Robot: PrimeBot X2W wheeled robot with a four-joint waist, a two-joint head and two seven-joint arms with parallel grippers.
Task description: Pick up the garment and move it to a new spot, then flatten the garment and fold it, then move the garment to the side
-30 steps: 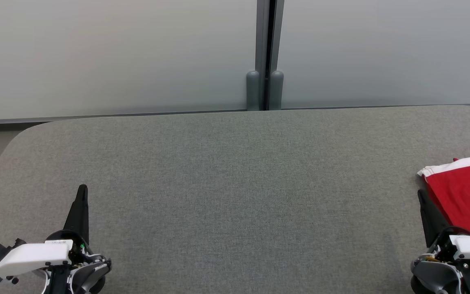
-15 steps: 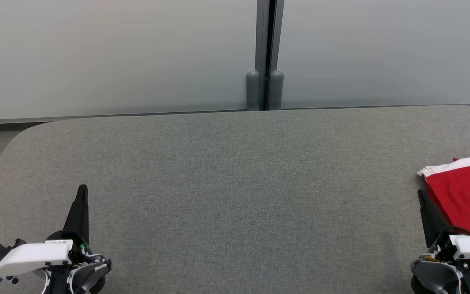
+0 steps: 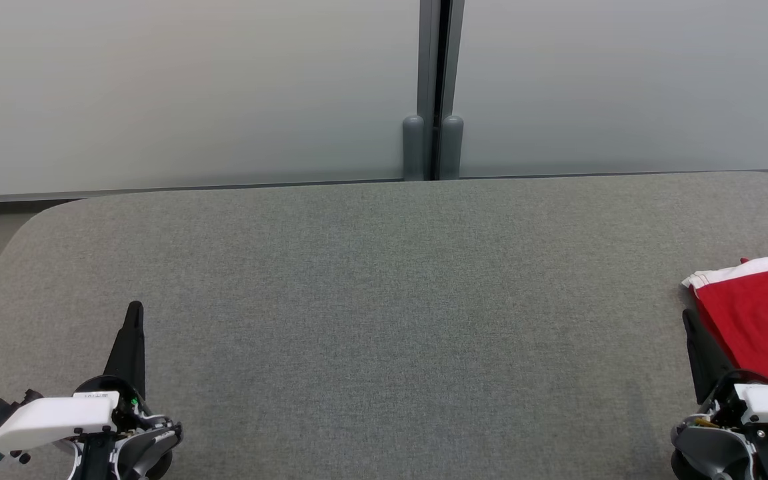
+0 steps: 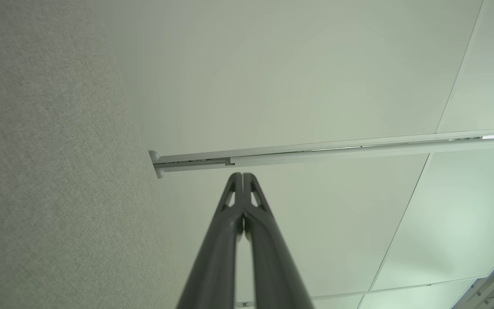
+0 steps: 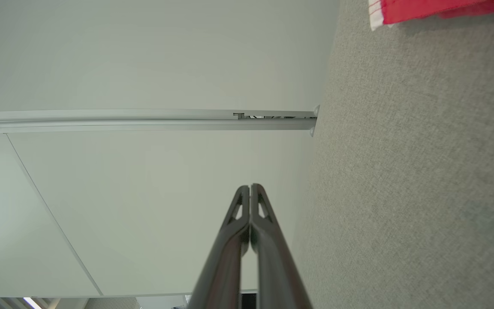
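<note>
Right gripper [image 3: 689,319] is your working reference: in its wrist view the two dark fingers are pressed together tip to tip, with nothing between them. The left gripper [image 3: 134,308] is likewise pressed together and holds nothing.

From the right gripper, the garment [image 3: 761,319] lies on the outboard side, away from the left gripper, and slightly ahead of the fingertips. In the head view its red edge runs down alongside the right finger. You cannot tell from here whether cloth and finger touch or merely overlap in the line of sight. The right wrist view puts the white-trimmed corner forward of the tips and off to the table side, apart from them.

The right arm is plainly the nearer one. The left gripper is well apart from the garment, with the open stretch of the grey table [image 3: 384,300] between them.

That white-trimmed corner is the nearest part ahead of the right fingertips, and it points inboard, toward the left gripper's side. The trim runs outboard from it and slightly away from you until the frame cuts it. Most of the cloth is out of sight, so you cannot judge its long axis with confidence. What shows suggests it extends outboard.

My judgement is that any grasp starts with the right fingers spreading and swinging outboard onto that corner.
</note>
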